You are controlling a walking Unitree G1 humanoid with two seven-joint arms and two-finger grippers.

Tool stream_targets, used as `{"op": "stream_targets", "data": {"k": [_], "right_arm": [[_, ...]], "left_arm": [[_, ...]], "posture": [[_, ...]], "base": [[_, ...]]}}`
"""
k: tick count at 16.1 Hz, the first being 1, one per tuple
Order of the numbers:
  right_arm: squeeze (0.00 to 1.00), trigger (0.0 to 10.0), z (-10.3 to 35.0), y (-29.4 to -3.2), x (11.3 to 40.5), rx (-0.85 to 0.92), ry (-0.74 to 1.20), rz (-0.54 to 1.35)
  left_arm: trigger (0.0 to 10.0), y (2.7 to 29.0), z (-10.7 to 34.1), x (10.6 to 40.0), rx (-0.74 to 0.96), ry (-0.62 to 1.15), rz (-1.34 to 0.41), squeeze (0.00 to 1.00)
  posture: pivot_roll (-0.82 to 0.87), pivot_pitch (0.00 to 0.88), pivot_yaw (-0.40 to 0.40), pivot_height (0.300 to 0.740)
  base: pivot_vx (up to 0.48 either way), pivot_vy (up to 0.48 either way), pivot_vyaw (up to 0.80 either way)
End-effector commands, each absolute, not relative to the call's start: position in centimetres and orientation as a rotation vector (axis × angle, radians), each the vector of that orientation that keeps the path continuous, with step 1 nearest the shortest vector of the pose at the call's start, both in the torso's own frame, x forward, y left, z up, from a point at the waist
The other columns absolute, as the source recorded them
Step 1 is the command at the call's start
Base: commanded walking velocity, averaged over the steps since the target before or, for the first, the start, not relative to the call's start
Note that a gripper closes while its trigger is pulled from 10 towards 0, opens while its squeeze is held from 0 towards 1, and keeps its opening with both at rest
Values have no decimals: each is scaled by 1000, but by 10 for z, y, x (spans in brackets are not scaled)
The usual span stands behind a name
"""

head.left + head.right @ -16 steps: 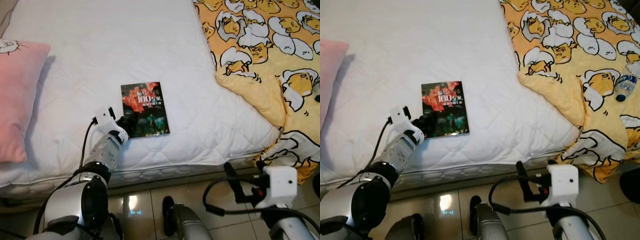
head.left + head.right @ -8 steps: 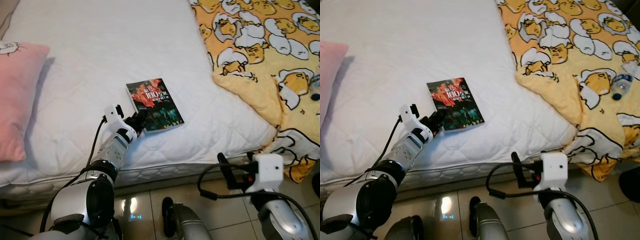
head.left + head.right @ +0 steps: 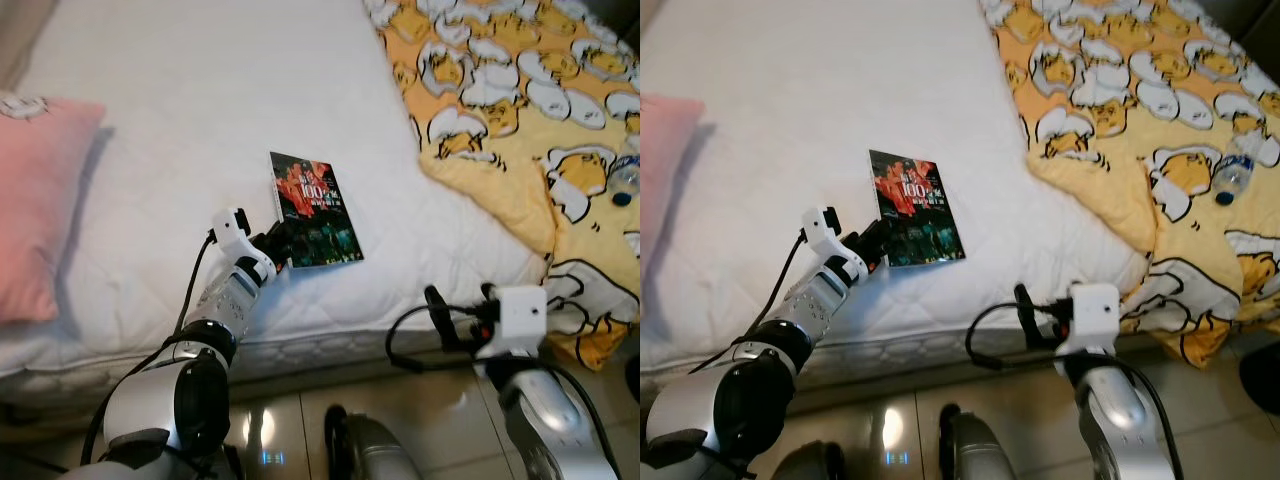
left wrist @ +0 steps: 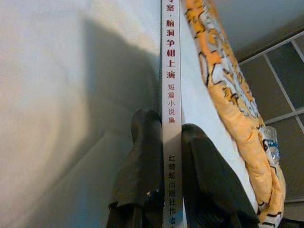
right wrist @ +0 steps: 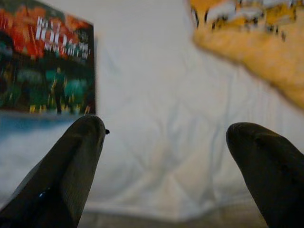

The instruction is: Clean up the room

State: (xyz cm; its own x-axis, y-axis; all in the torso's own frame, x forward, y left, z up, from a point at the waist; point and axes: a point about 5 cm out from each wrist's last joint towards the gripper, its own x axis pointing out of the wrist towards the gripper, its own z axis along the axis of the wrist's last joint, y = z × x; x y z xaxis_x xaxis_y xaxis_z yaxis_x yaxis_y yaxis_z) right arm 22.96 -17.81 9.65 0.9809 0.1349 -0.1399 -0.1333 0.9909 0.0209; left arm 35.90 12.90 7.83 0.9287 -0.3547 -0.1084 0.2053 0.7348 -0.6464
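- The left claw (image 3: 283, 243) is clamped on the spine edge of the book (image 3: 318, 211), one finger (image 4: 142, 156) on each face.
- The book is held just above the white bed (image 3: 220, 100), near its front edge, beside the yellow blanket (image 3: 520, 110).
- The right claw (image 5: 166, 156) hangs wide apart, holding nothing, low before the bed.
- A pink pillow (image 3: 40, 200) rests at the left.
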Motion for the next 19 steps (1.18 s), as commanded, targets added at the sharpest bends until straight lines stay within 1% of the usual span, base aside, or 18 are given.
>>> {"op": "stream_targets", "data": {"k": [1,2,3,4,5,7,8,9,10,11,12,13,14,15,16,19], "right_arm": [[0,10000,95,-184,232,1,133,100],[0,10000,96,-186,238,6,116,85],[0,10000,98,-188,244,9,96,65],[0,10000,103,-192,251,8,63,42],[0,10000,106,-196,257,8,40,28],[0,10000,118,-199,275,42,-21,27],[0,10000,120,-198,280,49,-30,40],[0,10000,123,-189,295,71,-47,119],[0,10000,126,-181,300,99,-69,188],[0,10000,127,-176,301,106,-80,210],[0,10000,125,-175,300,109,-74,196],[0,10000,116,-175,298,111,-49,157],[0,10000,108,-173,296,94,-29,146],[0,10000,104,-171,295,63,-30,161],[0,10000,103,-169,295,66,-40,180],[0,10000,107,-176,297,34,-63,126]], "left_arm": [[0,133,89,364,-620,181,-327,0],[0,137,95,367,-569,153,-337,0],[0,141,101,369,-485,121,-350,0],[0,150,109,371,-345,74,-317,0],[0,158,115,371,-305,25,-275,0],[0,182,131,358,-132,-119,-146,0],[0,186,133,354,-104,-136,-126,0],[0,191,136,337,-9,-165,-129,0],[0,189,136,330,47,-174,-142,0],[0,180,131,323,68,-159,-179,0],[0,173,125,318,64,-135,-208,0],[0,161,115,310,116,-104,-265,0],[2510,154,113,305,176,-91,-274,0],[10000,154,114,306,204,-61,-234,0],[10000,153,116,307,228,-66,-225,0],[10000,147,120,315,117,-55,-238,0]], "posture": [[-139,40,-60,728],[-130,25,-46,728],[-125,7,-28,728],[-118,0,-9,728],[-111,0,-2,728],[-30,0,6,728],[-21,0,5,728],[37,0,-5,728],[61,0,-1,728],[78,0,-2,728],[83,0,-3,728],[93,0,-11,728],[93,0,-11,728],[95,0,-25,728],[89,0,-23,728],[65,0,-5,728]], "base": [[0,0,0],[0,0,0],[0,0,0],[0,0,0],[0,0,0],[0,0,0],[0,0,0],[0,0,0],[0,0,0],[0,0,0],[0,0,0],[0,0,0],[0,0,0],[0,0,0],[0,0,0],[0,0,0]]}}
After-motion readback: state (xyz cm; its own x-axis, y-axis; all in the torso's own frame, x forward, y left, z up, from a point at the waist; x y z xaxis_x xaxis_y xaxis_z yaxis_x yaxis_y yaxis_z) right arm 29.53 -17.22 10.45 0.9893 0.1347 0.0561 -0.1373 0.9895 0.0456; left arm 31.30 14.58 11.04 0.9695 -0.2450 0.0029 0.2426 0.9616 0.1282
